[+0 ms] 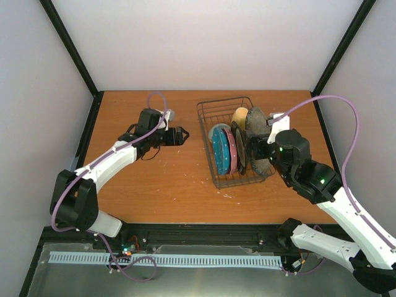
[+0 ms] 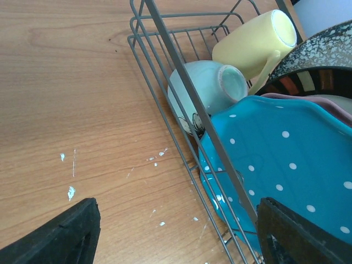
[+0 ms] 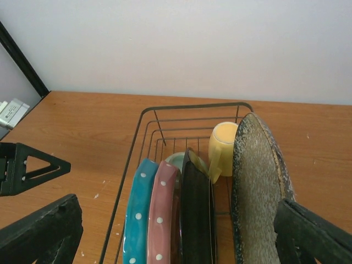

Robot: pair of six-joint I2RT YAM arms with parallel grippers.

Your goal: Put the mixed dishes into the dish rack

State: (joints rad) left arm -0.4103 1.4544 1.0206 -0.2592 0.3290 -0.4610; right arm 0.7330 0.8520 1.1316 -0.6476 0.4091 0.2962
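The dish rack stands on the wooden table, at 3 o'clock from the table's middle in the top view. All the dishes are seen inside it. Toward its 6 o'clock end the plates are stood on edge side by side. The blue dotted plate is placed at the 9 o'clock side, and the pink-red dotted plate is pressed against it. A dark plate is set next, and the larger grey speckled plate is leaned at the 3 o'clock side. At the rack's 12 o'clock end the yellow mug is stood upside down. The pale green bowl is set upside down beside the mug, at 9 o'clock from it, behind the blue plate.

The left gripper is held above bare table at 9 o'clock from the rack, apart from it. Its jaws are spread and nothing is held between them. The right gripper is positioned at the rack's 3 o'clock side, over the standing plates. Its fingers are spread wide in the wrist view, with the row of plates seen between them. One finger is seen just beside the grey speckled plate; whether it is touched cannot be told.
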